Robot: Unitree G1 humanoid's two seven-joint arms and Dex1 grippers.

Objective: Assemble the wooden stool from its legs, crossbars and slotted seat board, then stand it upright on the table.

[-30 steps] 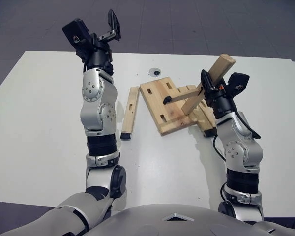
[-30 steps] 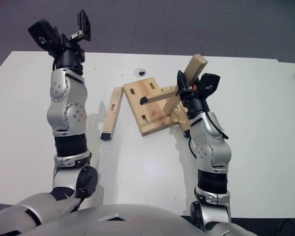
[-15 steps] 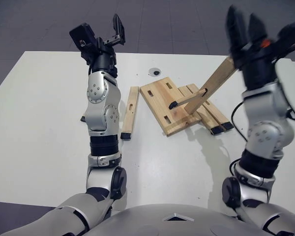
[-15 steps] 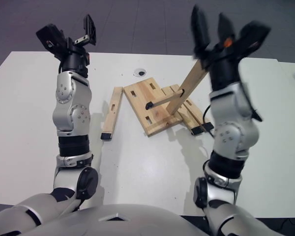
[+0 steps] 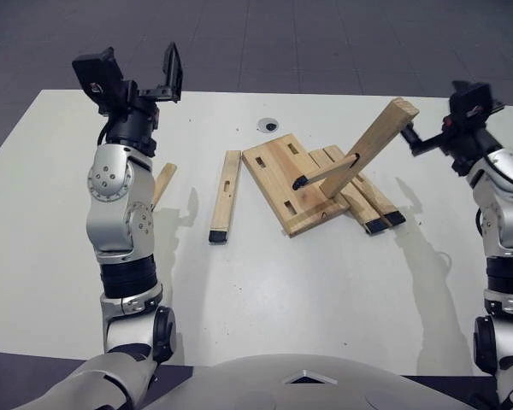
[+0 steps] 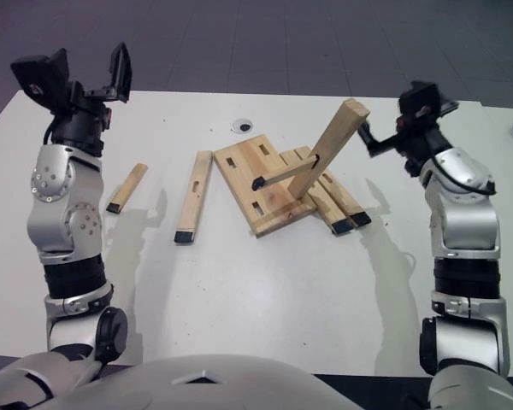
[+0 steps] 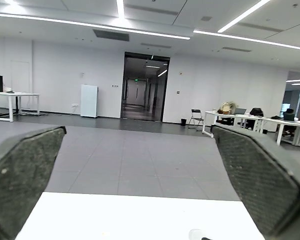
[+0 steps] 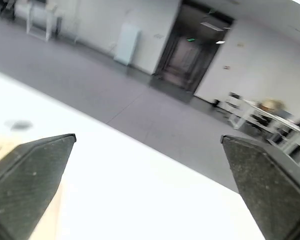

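Note:
The slotted seat board (image 5: 284,181) lies flat at the table's middle. One wooden leg (image 5: 374,141) stands tilted in it, with a dark-tipped crossbar (image 5: 327,173) sticking out of its side. Two more legs (image 5: 369,207) lie against the board's right edge. Left of the board lie a loose leg (image 5: 226,194) and a short crossbar (image 5: 162,184). My right gripper (image 5: 438,120) hangs open just right of the tilted leg's top, not touching it; its pads (image 8: 30,170) hold nothing. My left gripper (image 5: 138,70) is raised open over the far left of the table, also empty (image 7: 137,131).
A round cable hole (image 5: 270,125) sits in the white table (image 5: 325,290) behind the board. The table's front half and far left are bare. Dark floor lies beyond the far edge.
My right gripper has let go of the tilted leg and swung away to the right; the leg stays standing in the board. My left arm has shifted left, uncovering the short crossbar.

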